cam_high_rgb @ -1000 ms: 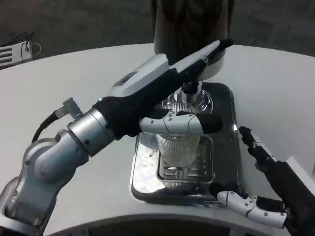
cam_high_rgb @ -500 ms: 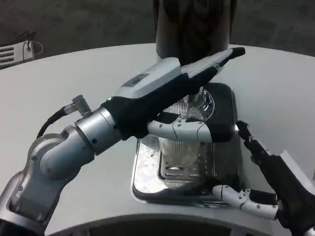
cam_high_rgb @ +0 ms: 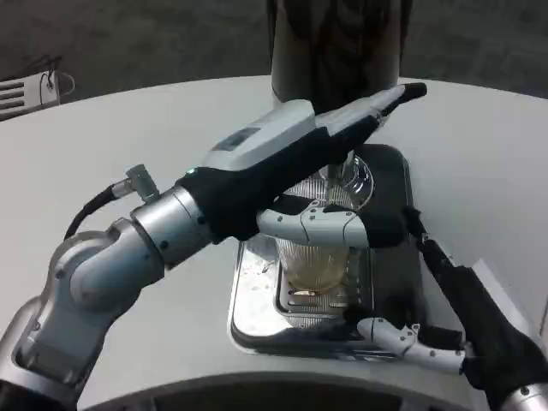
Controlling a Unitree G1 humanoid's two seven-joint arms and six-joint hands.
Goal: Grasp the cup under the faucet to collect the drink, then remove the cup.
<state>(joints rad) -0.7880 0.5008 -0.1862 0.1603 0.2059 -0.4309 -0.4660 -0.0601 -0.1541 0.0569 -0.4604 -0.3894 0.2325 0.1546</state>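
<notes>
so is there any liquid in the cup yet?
Yes, the clear ribbed cup on the drip tray shows amber liquid in its lower part, under the faucet.

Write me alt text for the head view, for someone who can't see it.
The left robot hand reaches over a clear ribbed plastic cup holding some amber drink, standing on a shiny metal drip tray under the dispenser's metal faucet. The right robot hand hovers at the tray's near right edge, holding nothing, above a round white table.

The cup (cam_high_rgb: 315, 261) is sitting on the tray (cam_high_rgb: 257, 310), under the faucet (cam_high_rgb: 341, 171). My left hand (cam_high_rgb: 295, 184) is reaching over it; my right hand (cam_high_rgb: 445, 308) is raised at the right edge of the tray.
</notes>
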